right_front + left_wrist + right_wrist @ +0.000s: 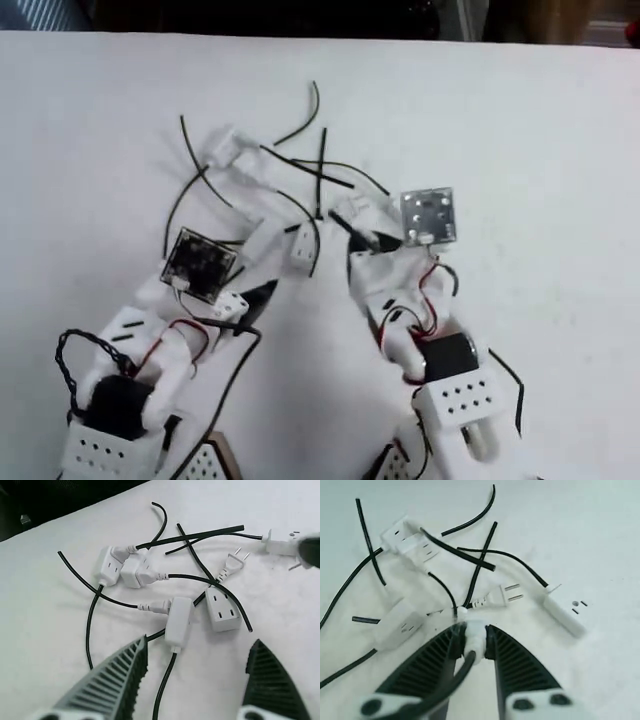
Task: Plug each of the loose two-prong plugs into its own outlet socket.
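left hand [200, 641] hangs wide open and empty, near a white socket [222, 610] around the middle of the counter [560, 130]. right hand [474, 628] is clamped on a white corded piece [474, 642]; a loose two-prong plug [502, 596] lies just beyond its tips.

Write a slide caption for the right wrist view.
Right gripper clamps a white cord connector; a loose two-prong plug lies just ahead among outlet sockets on the white table.
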Action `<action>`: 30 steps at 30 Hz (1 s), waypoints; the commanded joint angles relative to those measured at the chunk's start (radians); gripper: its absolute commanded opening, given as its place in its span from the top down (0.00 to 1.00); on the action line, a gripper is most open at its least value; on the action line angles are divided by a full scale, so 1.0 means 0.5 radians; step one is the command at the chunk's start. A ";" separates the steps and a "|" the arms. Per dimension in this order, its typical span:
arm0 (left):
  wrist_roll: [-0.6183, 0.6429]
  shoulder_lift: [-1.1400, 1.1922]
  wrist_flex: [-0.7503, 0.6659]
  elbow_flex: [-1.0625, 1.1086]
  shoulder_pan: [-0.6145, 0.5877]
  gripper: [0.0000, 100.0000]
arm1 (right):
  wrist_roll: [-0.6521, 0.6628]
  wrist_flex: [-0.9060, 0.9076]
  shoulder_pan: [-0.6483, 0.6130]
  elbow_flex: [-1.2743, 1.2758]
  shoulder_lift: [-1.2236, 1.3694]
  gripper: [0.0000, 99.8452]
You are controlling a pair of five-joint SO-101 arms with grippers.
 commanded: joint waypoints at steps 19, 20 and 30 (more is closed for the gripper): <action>-0.012 2.251 -0.282 -1.166 0.201 0.69 | -0.144 -0.265 0.358 0.061 -0.029 0.98; -0.012 2.371 -0.288 -1.234 0.198 0.69 | -0.144 -0.265 0.358 0.061 -0.029 0.98; -0.009 3.061 -0.230 -1.718 0.296 0.69 | -0.135 -0.265 0.361 0.061 -0.029 0.98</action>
